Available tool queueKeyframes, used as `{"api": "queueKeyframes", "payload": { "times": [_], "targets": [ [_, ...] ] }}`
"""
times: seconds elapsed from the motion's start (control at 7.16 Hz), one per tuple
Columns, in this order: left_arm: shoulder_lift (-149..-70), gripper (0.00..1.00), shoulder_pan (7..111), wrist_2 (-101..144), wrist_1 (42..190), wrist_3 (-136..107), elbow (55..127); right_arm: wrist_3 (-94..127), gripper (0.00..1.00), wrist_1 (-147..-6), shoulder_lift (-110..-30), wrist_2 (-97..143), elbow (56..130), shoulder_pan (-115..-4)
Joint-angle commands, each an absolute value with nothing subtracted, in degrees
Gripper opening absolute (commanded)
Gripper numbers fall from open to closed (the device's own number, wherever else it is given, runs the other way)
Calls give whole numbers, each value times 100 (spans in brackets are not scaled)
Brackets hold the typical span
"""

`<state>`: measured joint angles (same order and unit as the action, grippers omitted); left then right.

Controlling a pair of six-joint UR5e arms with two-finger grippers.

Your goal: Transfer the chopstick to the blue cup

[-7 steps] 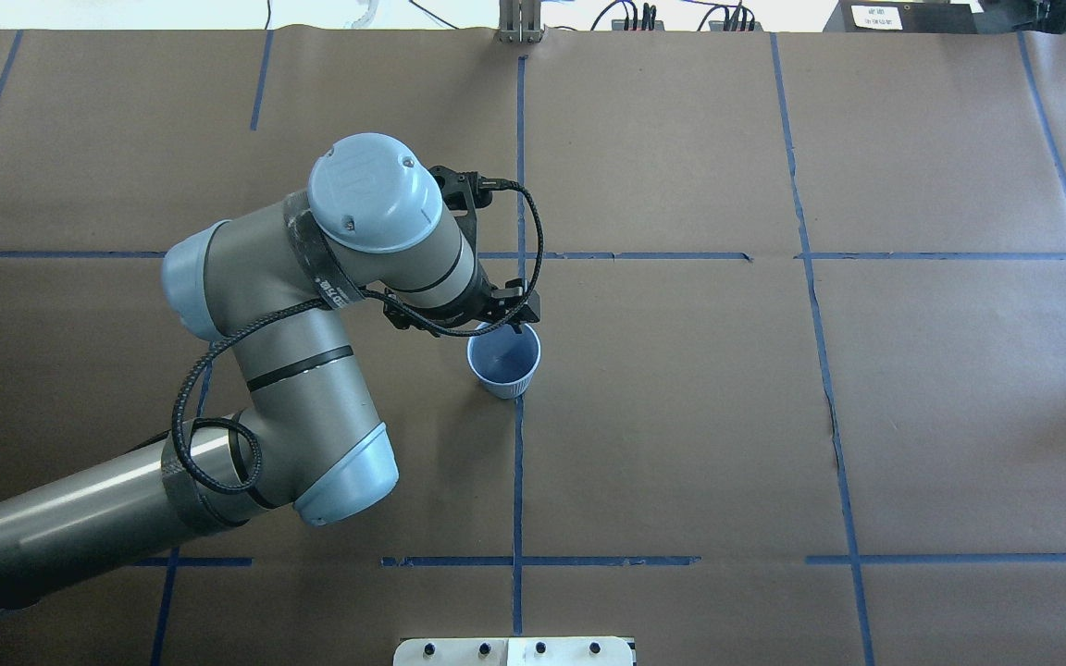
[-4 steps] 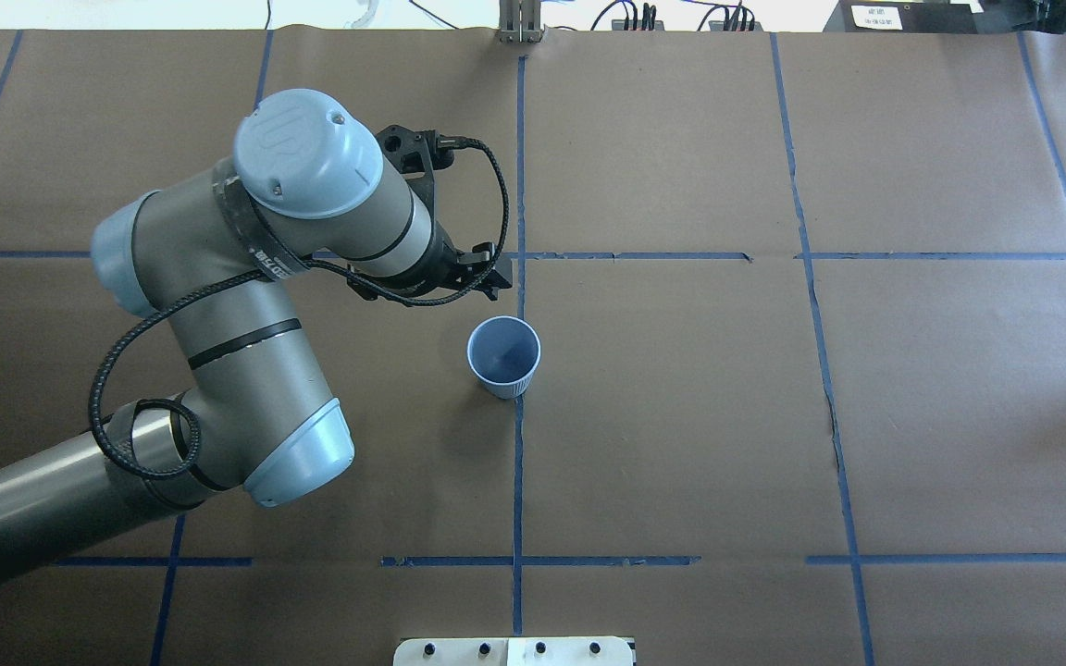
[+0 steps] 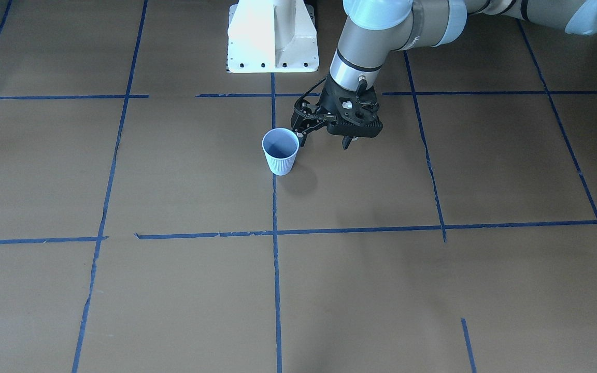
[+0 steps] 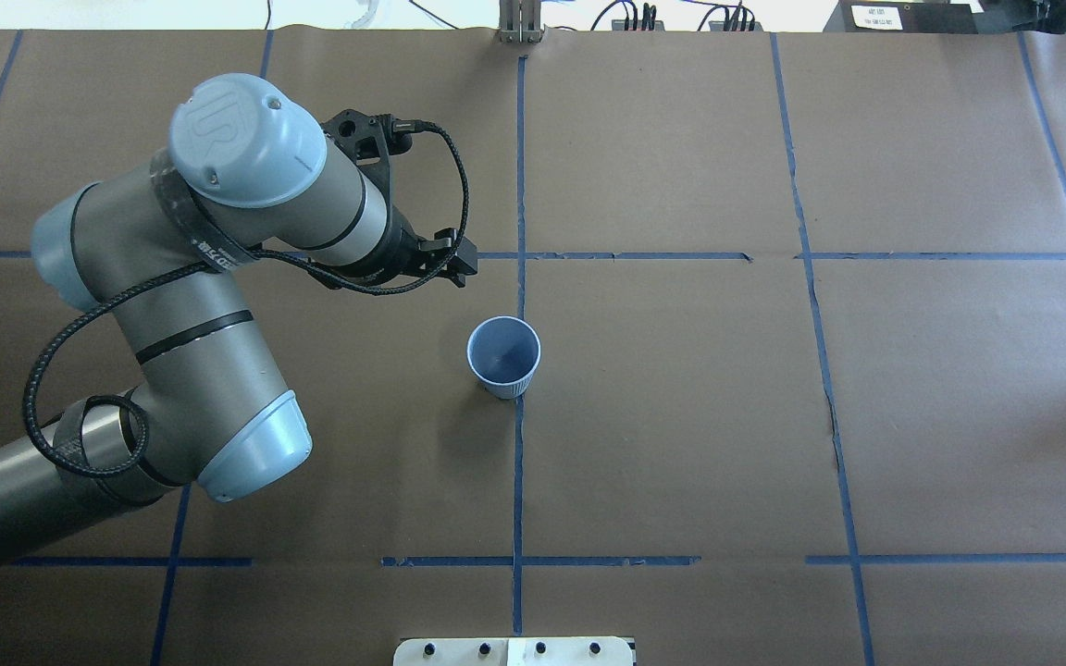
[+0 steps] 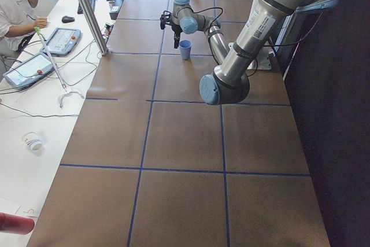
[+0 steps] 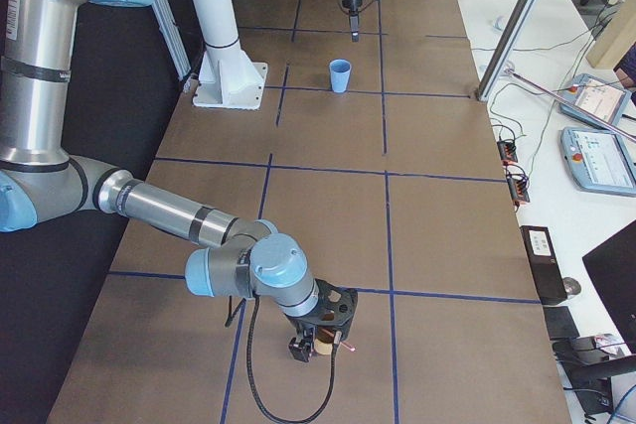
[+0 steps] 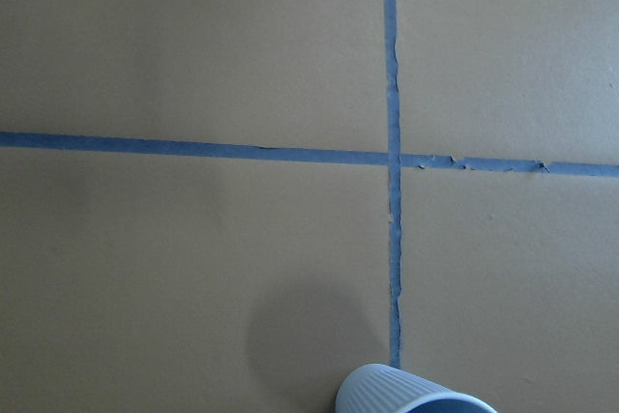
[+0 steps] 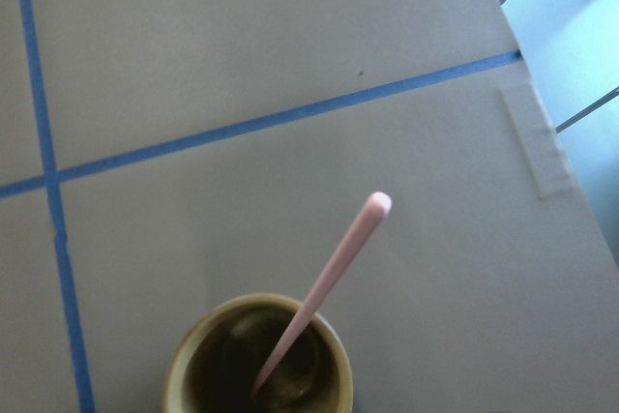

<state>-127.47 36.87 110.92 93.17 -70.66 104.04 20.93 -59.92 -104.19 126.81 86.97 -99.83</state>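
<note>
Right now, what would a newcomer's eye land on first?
The empty blue cup stands upright in the middle of the table, with the open left gripper hanging nearby, clear of it. Far off at the table's right end, the pink chopstick leans inside a brown cup.

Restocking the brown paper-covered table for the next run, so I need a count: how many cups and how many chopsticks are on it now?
Cups: 2, the blue cup and a brown cup
Chopsticks: 1, the chopstick leaning in the brown cup
Total: 3
</note>
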Motion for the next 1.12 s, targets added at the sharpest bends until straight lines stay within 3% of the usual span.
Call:
{"api": "queueKeyframes", "payload": {
  "times": [0.0,0.42,0.98],
  "targets": [
    [-12665,100,3691,11092,9316,-7066,10502,3224,95,-5011,-10328,12281,8201,-9836],
    [-12665,100,3683,11092,9316,-7084,10564,3357,90,-5010,-10214,12235,8165,-9616],
    [-12665,100,3683,11092,9316,-7241,10695,3743,74,-5010,-9993,12112,8165,-9422]
  ]
}}
